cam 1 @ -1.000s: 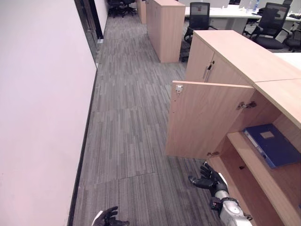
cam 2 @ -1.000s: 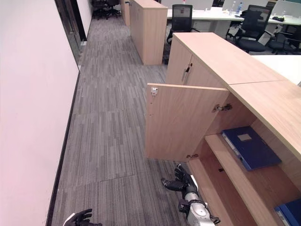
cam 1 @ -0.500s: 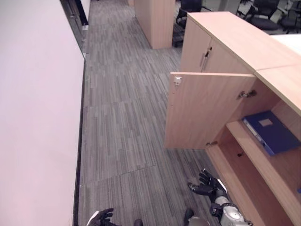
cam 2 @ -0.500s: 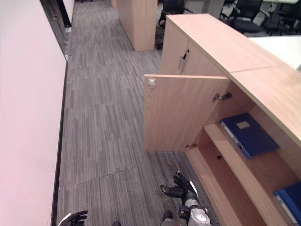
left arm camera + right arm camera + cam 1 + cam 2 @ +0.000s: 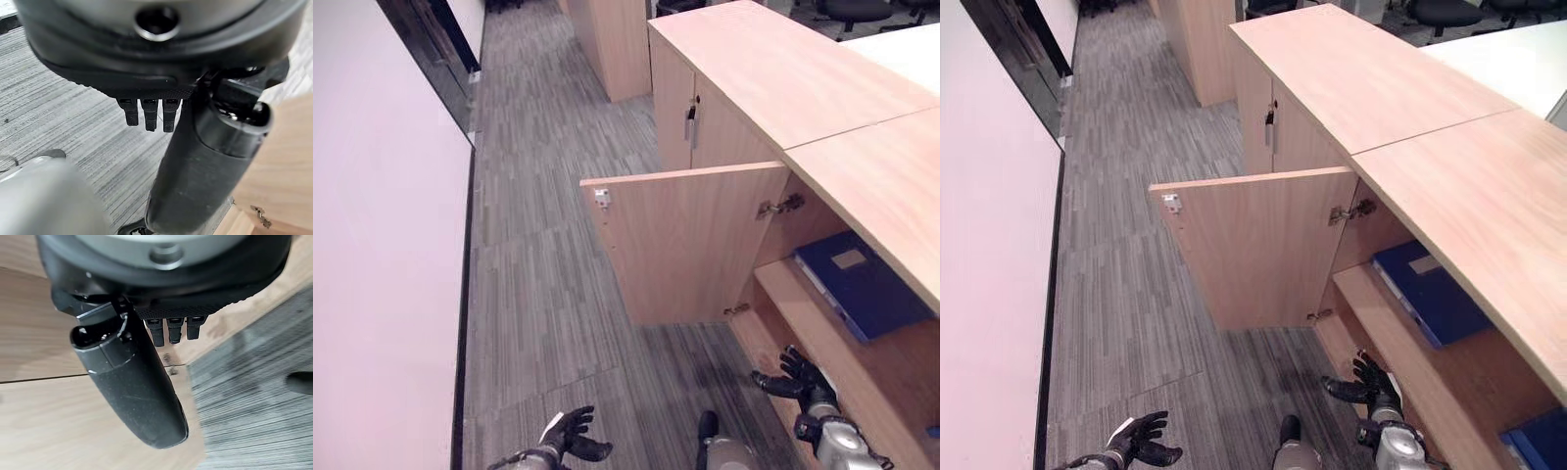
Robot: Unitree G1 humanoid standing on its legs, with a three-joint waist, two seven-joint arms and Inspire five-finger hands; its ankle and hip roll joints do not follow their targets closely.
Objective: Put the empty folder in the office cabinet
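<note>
Blue folder [image 5: 862, 284] lies flat on cabinet shelf [image 5: 803, 313], door [image 5: 690, 240] open. My right hand [image 5: 800, 375] and left hand [image 5: 570, 434]: fingers spread, empty. Folder likely light, stiff, slick; take by spine edge.

The open cabinet door [image 5: 690, 240] juts over the carpeted aisle [image 5: 538, 245], narrowing passage alongside.

The blue folder [image 5: 862, 284] on the cabinet's upper shelf was partly hidden under the wooden top [image 5: 862, 186], its far end out of sight. A second blue folder [image 5: 1540, 443] nearer on the same shelf was cut off by the picture's corner. The left robot hand [image 5: 570, 435] lay near the lower edge, its arm cut off there.
</note>
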